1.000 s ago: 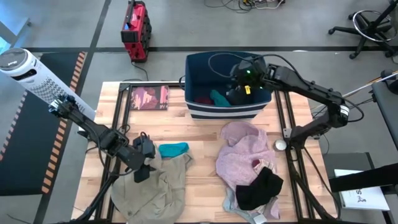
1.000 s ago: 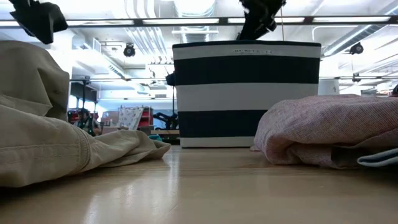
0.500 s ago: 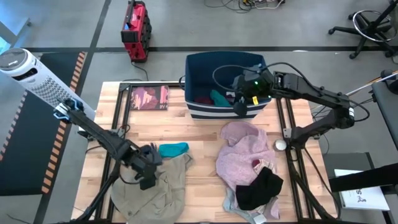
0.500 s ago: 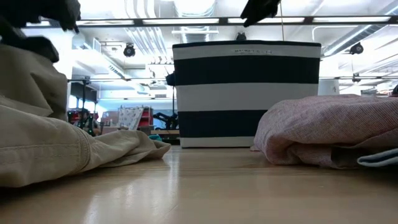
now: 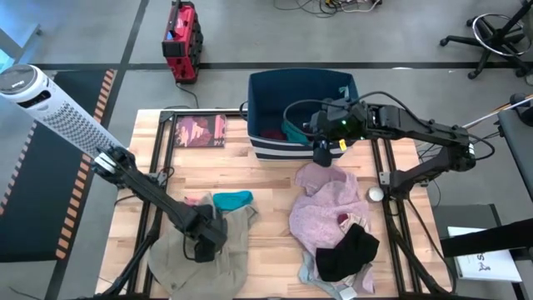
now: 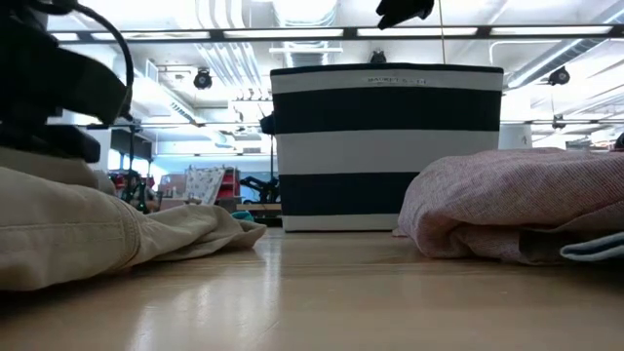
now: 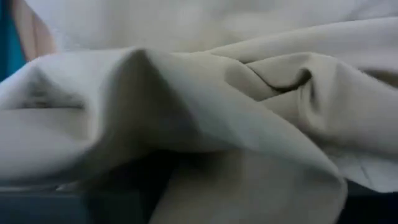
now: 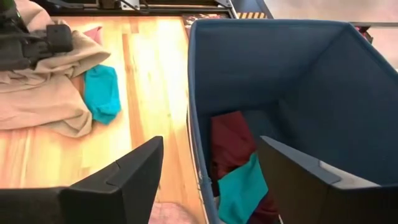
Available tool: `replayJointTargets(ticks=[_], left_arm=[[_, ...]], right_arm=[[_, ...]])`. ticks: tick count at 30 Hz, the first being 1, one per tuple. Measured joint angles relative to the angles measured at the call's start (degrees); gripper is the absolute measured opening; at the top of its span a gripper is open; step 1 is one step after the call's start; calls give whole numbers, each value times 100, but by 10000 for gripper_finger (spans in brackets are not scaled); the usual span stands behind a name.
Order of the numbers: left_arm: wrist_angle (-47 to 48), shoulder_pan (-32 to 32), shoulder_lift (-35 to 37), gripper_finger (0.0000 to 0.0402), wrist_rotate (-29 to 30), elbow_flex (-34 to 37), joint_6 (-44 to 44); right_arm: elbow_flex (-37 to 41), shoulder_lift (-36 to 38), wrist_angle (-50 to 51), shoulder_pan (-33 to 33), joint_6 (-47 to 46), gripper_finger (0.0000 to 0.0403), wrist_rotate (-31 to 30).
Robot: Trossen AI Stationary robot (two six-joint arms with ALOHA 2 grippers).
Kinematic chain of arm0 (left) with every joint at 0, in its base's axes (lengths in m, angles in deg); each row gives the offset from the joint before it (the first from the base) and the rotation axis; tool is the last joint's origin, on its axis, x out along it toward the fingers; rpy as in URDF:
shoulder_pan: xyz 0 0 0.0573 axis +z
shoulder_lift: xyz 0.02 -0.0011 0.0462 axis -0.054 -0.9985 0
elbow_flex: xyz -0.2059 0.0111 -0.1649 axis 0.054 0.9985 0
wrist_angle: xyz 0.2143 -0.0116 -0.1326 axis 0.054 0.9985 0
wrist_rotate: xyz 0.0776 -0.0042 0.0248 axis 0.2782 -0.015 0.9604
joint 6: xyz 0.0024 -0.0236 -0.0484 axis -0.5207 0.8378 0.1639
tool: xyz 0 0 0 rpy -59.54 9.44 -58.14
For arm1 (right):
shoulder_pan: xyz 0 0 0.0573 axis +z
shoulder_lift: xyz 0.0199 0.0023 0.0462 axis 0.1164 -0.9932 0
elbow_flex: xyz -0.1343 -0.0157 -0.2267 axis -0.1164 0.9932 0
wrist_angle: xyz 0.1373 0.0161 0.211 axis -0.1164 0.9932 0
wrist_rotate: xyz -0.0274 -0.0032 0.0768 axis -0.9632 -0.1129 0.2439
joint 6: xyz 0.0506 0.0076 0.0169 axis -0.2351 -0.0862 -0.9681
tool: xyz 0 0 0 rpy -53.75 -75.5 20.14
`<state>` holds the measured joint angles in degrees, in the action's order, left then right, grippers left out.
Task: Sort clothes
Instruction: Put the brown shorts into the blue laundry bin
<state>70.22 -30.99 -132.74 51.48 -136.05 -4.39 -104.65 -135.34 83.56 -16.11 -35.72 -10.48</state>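
My left gripper (image 5: 208, 240) is down on the large beige garment (image 5: 196, 262) at the table's near left; the left wrist view is filled with beige folds (image 7: 205, 93). A small teal piece (image 5: 231, 200) and a pink piece (image 5: 190, 202) lie just beyond the garment. My right gripper (image 5: 321, 152) is open and empty above the near wall of the striped navy bin (image 5: 304, 83), which holds a maroon piece (image 8: 230, 146) and a teal piece (image 8: 239, 186). The mauve-pink garment (image 5: 321, 208), a black piece (image 5: 348, 250) and a grey piece (image 5: 310, 273) lie at the near right.
A dark-red booklet (image 5: 200, 131) lies at the far left of the table, beside the bin. A small white ball (image 5: 376, 194) sits at the right edge. A white cylinder (image 5: 50, 104) and a red box (image 5: 181, 42) stand off the table. Bare wood shows between the two clothes piles.
My left gripper has gone toward the table's near edge and a little to the right, and down onto the beige garment. My right gripper has gone from above the bin's inside toward the near edge, and now stands over the bin's near wall.
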Motion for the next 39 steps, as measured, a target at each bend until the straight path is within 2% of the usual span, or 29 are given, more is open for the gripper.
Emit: replayJointTargets(ticks=[7, 8, 14, 20, 27, 32, 39], left_arm=[[-44, 2, -66, 27, -1, -6, -94], [-22, 4, 2, 17, 4, -26, -89], [638, 0, 624, 7, 405, -642, -68], [1837, 2, 1173, 4, 1337, -1856, 12], [2409, 9, 1436, 2, 2420, -3470, -70], [2595, 7, 1448, 2, 2723, -4333, -187], [2789, 10, 1448, 2, 3256, -5140, -765]], right_arm=[[0, 0, -11, 135, -50, 177, -39], [0, 0, -21, 146, -48, 164, -39], [0, 5, -85, 289, 190, 93, -49], [0, 222, -256, 508, 243, 62, -37], [0, 697, -477, 763, 135, 75, -36], [0, 1010, -481, 949, 30, 96, -39], [0, 1235, -477, 1089, -124, 114, -40]])
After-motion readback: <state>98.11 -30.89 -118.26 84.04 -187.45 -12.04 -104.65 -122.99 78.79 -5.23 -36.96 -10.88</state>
